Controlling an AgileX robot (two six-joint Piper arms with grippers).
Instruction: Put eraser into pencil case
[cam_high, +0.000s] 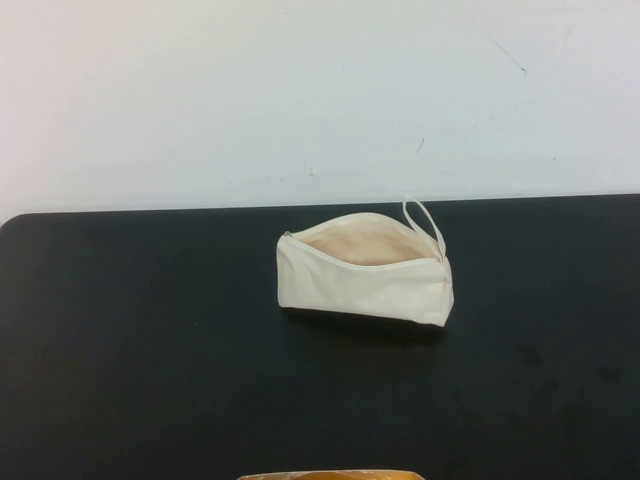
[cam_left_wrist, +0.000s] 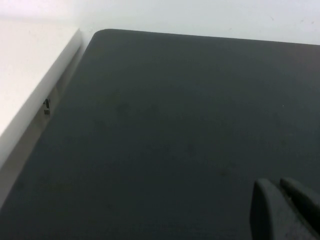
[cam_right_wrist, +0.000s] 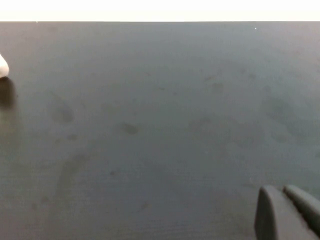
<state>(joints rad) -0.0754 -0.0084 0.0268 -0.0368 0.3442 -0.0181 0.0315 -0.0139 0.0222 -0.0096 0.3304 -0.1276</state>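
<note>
Left gripper (cam_left_wrist: 281, 202): low over the black table (cam_left_wrist: 165, 135), only a dark corner of it showing in the left wrist view. Clenched shut. Nothing seen in its grasp. Ahead of it, bare tabletop running to a rounded far corner; past that corner and along the table's edge, a white ledge (cam_left_wrist: 30, 65), and a pale wall beyond.

Right gripper (cam_right_wrist: 284, 205): likewise low over the table, only a dark corner of it in the right wrist view. Grip state clenched shut. Nothing seen held. Tabletop ahead smudged with faint dull marks.

Pencil case (cam_high: 365, 278): on the table near its far middle, well apart from both grippers. Ahead of the right gripper and off toward the left arm's side, just one white end of it (cam_right_wrist: 2, 65) caught in the right wrist view, with a shadow beneath. Lying on its long side, zip open, mouth gaping upward, beige lining (cam_high: 365, 245) in sight. Thin loop strap (cam_high: 424, 222) standing up at the end nearer the right arm. Nothing made out inside the mouth from the high view.

Yellow-orange strip (cam_high: 330, 475): at the near edge of the high view, cut off by the frame. Cannot tell what it is.
</note>
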